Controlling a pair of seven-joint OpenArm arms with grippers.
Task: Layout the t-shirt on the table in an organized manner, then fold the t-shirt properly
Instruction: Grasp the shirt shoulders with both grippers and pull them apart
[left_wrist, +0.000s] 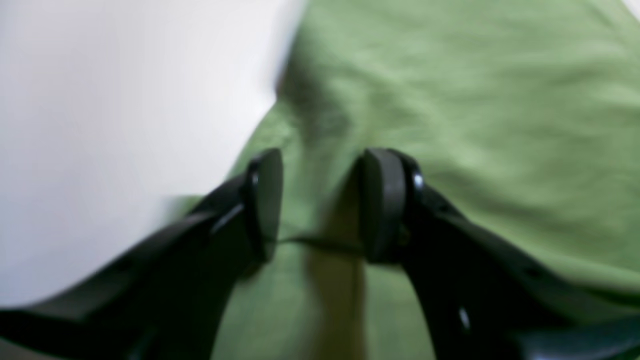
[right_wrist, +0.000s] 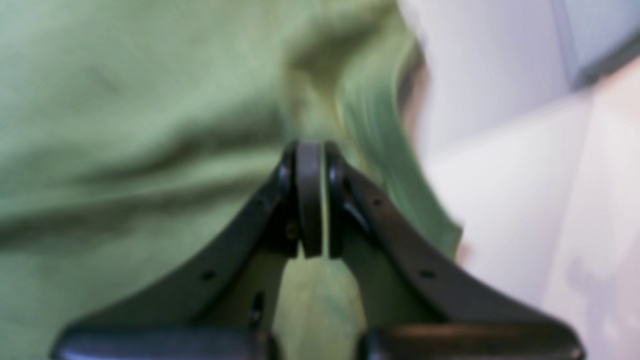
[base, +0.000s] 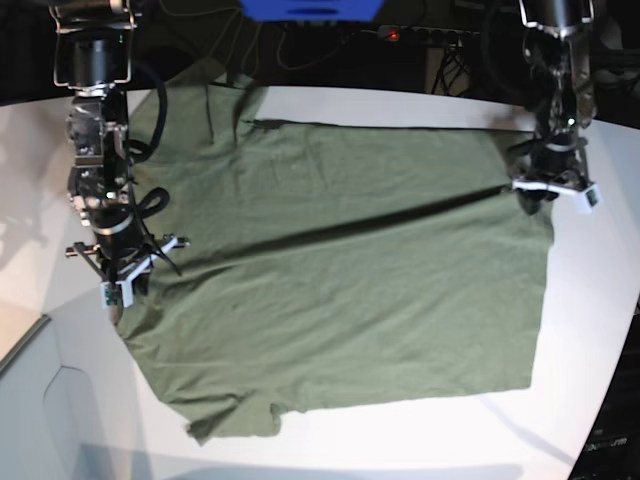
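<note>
The olive-green t-shirt (base: 340, 260) lies spread across the white table (base: 590, 330), one sleeve at the back left and one at the front. A taut crease runs across it between the two grippers. My right gripper (base: 118, 285) is at the shirt's left edge. In its wrist view this gripper (right_wrist: 317, 200) is shut on a thin fold of the t-shirt (right_wrist: 125, 100). My left gripper (base: 550, 190) is at the shirt's right edge. Up close, the left gripper (left_wrist: 322, 200) has its jaws partly apart, with the t-shirt (left_wrist: 500, 100) lying loose between the pads.
Behind the table's curved back edge are dark cables, a power strip with a red light (base: 395, 35) and a blue object (base: 310, 10). A pale panel (base: 30, 400) sits beyond the front left edge. Bare tabletop (left_wrist: 100, 125) shows beside the shirt.
</note>
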